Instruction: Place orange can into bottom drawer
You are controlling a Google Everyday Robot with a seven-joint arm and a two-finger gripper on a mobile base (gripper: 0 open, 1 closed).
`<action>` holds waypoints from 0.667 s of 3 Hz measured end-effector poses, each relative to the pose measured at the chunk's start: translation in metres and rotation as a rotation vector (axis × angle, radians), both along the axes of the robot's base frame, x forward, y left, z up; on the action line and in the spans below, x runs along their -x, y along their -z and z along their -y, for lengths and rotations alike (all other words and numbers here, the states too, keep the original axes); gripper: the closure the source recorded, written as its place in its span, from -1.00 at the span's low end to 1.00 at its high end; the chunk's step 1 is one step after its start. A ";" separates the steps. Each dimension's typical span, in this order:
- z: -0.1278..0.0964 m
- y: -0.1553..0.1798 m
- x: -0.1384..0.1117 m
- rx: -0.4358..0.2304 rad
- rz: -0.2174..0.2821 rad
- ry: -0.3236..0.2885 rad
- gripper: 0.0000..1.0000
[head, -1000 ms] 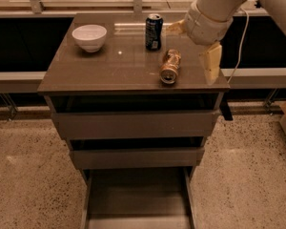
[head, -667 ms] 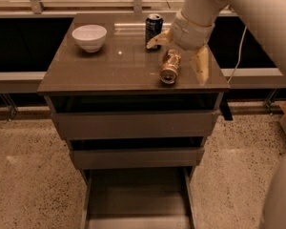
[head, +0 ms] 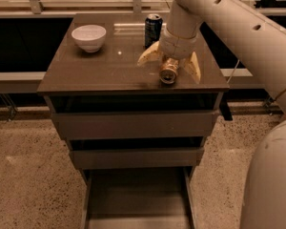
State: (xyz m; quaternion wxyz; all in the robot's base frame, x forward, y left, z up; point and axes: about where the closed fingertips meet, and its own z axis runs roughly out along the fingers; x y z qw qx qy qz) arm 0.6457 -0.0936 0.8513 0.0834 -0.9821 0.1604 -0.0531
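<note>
Gripper [head: 170, 67] low over cabinet top [head: 105, 70], wrist pointing down, fingers [head: 193, 69] spread wide and pinching nothing. Orange can [head: 168, 71] lies on its side between the fingers, round end toward the camera; contact with either finger cannot be told. Dark blue can [head: 153, 28] upright just behind the fingers. White bowl [head: 89, 36] well off to one side of them, same surface. Bottom drawer [head: 138, 199] stands pulled out, well below the fingers, under two other drawers.
</note>
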 end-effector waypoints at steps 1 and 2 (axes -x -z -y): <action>-0.008 0.014 -0.015 0.059 0.043 -0.190 -1.00; -0.012 0.025 -0.027 0.119 0.072 -0.323 -0.73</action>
